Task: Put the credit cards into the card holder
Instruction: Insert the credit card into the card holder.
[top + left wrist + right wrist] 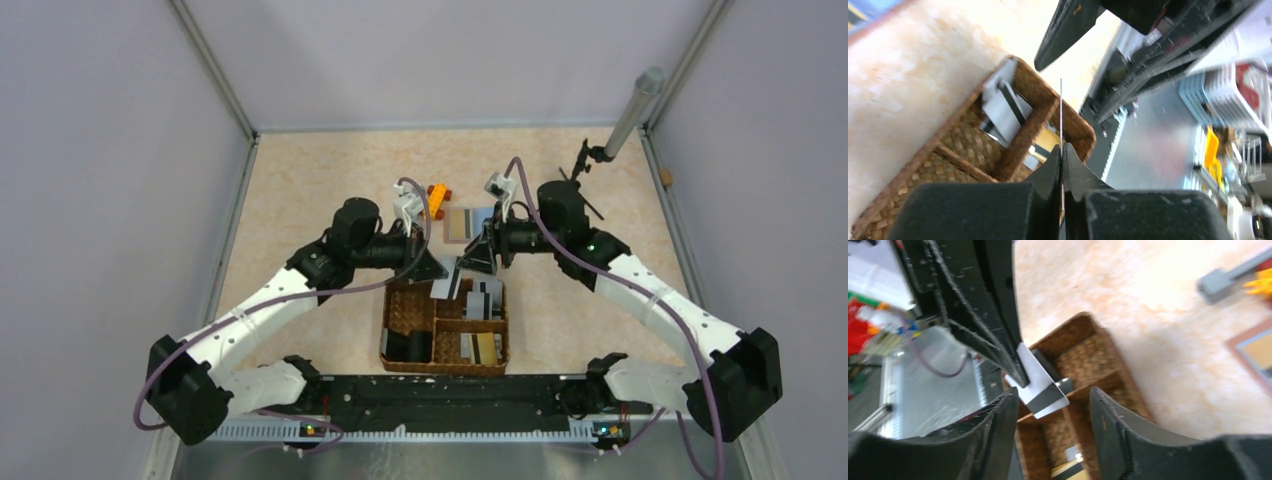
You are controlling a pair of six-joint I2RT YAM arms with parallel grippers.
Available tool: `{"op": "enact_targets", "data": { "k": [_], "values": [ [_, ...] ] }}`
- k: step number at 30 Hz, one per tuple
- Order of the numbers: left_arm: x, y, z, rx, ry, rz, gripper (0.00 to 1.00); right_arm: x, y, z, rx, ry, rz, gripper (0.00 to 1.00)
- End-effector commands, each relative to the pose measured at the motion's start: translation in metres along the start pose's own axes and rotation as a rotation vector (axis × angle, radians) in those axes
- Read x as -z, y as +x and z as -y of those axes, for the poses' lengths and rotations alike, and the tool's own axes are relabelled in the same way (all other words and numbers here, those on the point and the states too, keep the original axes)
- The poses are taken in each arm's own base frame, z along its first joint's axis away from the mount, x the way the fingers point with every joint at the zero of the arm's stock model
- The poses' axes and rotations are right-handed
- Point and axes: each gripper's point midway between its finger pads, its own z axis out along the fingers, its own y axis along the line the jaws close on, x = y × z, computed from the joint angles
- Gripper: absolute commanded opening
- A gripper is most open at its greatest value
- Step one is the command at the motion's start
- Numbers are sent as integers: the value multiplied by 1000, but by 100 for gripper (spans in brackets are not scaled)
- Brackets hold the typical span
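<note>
Over basket (408, 308) — left jaws pinch card (1043, 390) tight.

Lower centre: black left pincer (1062, 150) clamps a thin card (1061, 110), seen edge-on. Left: brown woven wicker basket (898, 200) on the beige mottled desk (908, 75), holding grey black-striped cards (1003, 107).

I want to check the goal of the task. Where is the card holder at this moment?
In the top view the card holder lies open on the table, just beyond the woven basket, right of the small orange object.
</note>
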Motion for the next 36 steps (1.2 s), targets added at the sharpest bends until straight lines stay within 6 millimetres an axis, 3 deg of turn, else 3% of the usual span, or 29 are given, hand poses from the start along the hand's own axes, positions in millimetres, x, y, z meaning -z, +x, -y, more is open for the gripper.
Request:
{"op": "enact_targets", "data": {
  "k": [1,4,6,11,16,18,25,32,36],
  "values": [
    [-12,-57,-43,106,-213,225,0,6,-38,55,-31,209,169,60],
    [-24,-77,-85,223,-320,246,0,29,-42,124,-100,560,215,68],
    [-34,-88,-105,272,-329,237,0,42,-39,155,-104,737,204,70],
    [-69,-115,-134,339,-257,196,0,57,-34,209,-120,1006,170,75],
    [-96,-116,-174,387,-279,136,0,52,-17,255,-181,1098,117,77],
    [-102,-115,-189,390,-309,124,0,46,-8,272,-200,1116,81,71],
    [-114,-111,-223,391,-365,98,0,30,0,306,-208,1163,24,61],
    [-123,-104,-241,378,-373,49,0,23,14,330,-210,1217,-37,44],
    [-125,-101,-245,397,-348,41,0,19,20,335,-213,1218,-56,40]
  ]
}}
